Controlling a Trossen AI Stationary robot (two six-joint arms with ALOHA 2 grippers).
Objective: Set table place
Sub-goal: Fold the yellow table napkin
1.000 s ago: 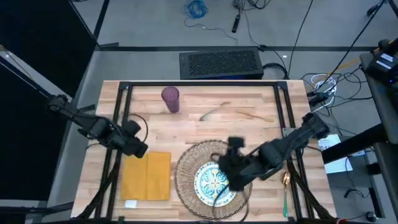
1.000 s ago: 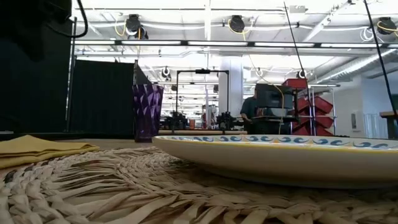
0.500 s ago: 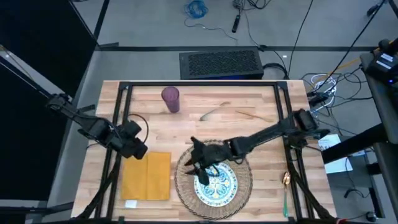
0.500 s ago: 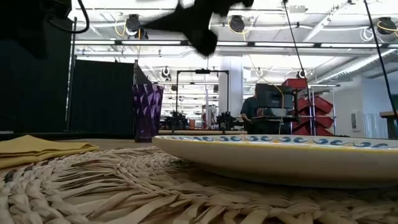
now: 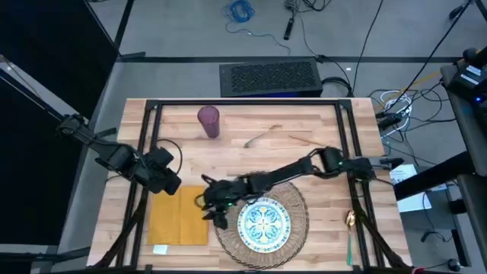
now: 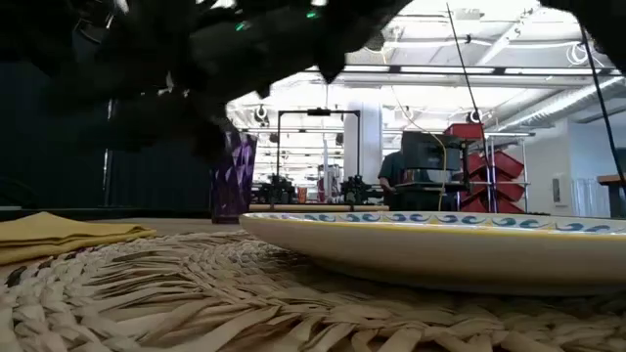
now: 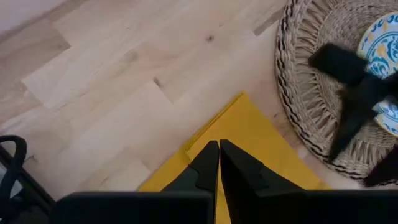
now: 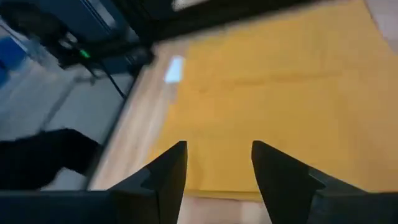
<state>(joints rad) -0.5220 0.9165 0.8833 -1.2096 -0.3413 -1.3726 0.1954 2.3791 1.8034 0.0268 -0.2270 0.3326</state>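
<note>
The right arm stretches across the table [image 5: 304, 164] from the right side, and its gripper [image 5: 213, 207] hangs over the gap between the straw mat [image 5: 297, 228] and the yellow napkin [image 5: 180, 217], at the mat's left edge. Its two fingers [image 8: 163, 174] are spread apart with nothing between them, and in the right wrist view they point toward the napkin [image 8: 273, 93] lying flat on the wood. The left gripper [image 5: 169, 183] waits at the table's left side, just above the far edge of the napkin; its fingers [image 7: 208, 163] are pressed together and empty, with the napkin's corner [image 7: 249, 134] beyond the tips. The plate [image 5: 264, 224] with the blue-green pattern sits on the mat, roughly in its middle. The purple tumbler [image 5: 208, 121] stands upright near the far edge of the table, well apart from the mat. Two gold pieces of cutlery [image 5: 262, 138] lie on the wood to the right of the tumbler. The teal-handled spoon [image 5: 349, 236] lies near the right front corner. In the low view the plate [image 6: 440, 244] rests on the mat [image 6: 196, 293], with the tumbler [image 6: 235, 181] behind.
</note>
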